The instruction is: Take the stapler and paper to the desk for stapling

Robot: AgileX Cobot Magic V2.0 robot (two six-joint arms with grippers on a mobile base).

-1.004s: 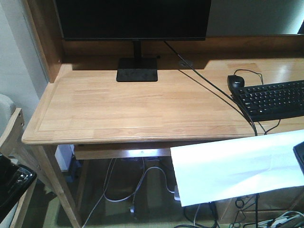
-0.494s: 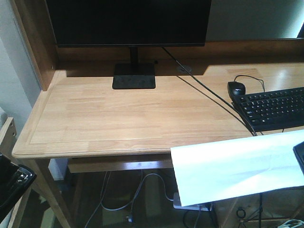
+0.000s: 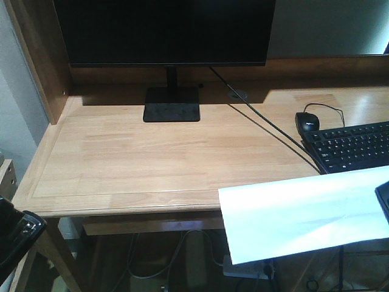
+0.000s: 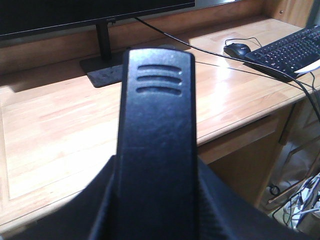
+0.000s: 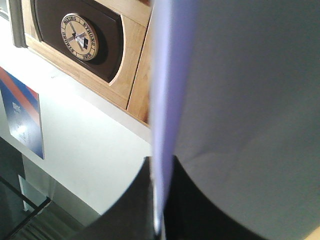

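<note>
The right claw (image 5: 158,212) pinches the paper (image 3: 298,213) by its edge, in the air at the desk (image 3: 152,152) front. It looks thin and floppy. The left claw (image 4: 155,210) squeezes the hard stapler (image 4: 156,115) by its sides.

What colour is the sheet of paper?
Plain white; the paper shows best in the exterior front-facing view.

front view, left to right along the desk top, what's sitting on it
monitor stand → mouse → keyboard
</note>
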